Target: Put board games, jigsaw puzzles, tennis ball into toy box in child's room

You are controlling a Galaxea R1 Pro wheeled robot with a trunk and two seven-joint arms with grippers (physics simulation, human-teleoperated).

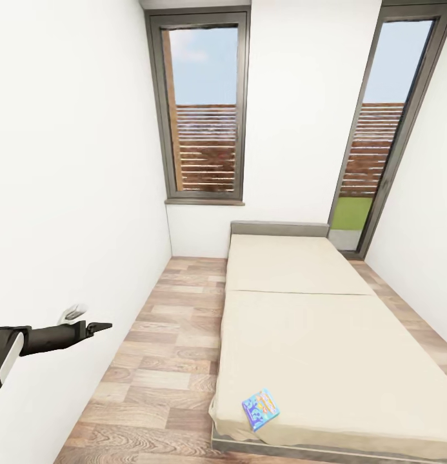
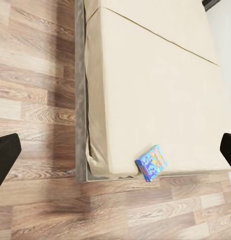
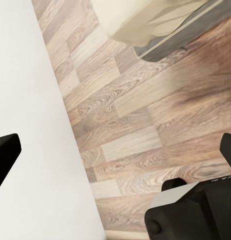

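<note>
left end effector [image 2: 115, 150] open | board game [image 1: 260, 408] on bed [image 1: 313, 322] corner | print unreadable

The room is bright and evenly lit, with daylight showing through the two tall windows [image 1: 206, 106] at the far wall. The white walls [image 1: 68, 161] are nearly blown out and carry almost no shading. Shadows are soft: a faint dark band runs along the floor [image 1: 175, 335] beside the bed [image 1: 313, 335], and in the right wrist view a blurred dark patch lies on the planks under the bed's corner. No glare or hard highlights appear. The head view stretches toward its edges, so the window frames lean outward. The renders are slightly soft, with wood grain smeared.
</note>
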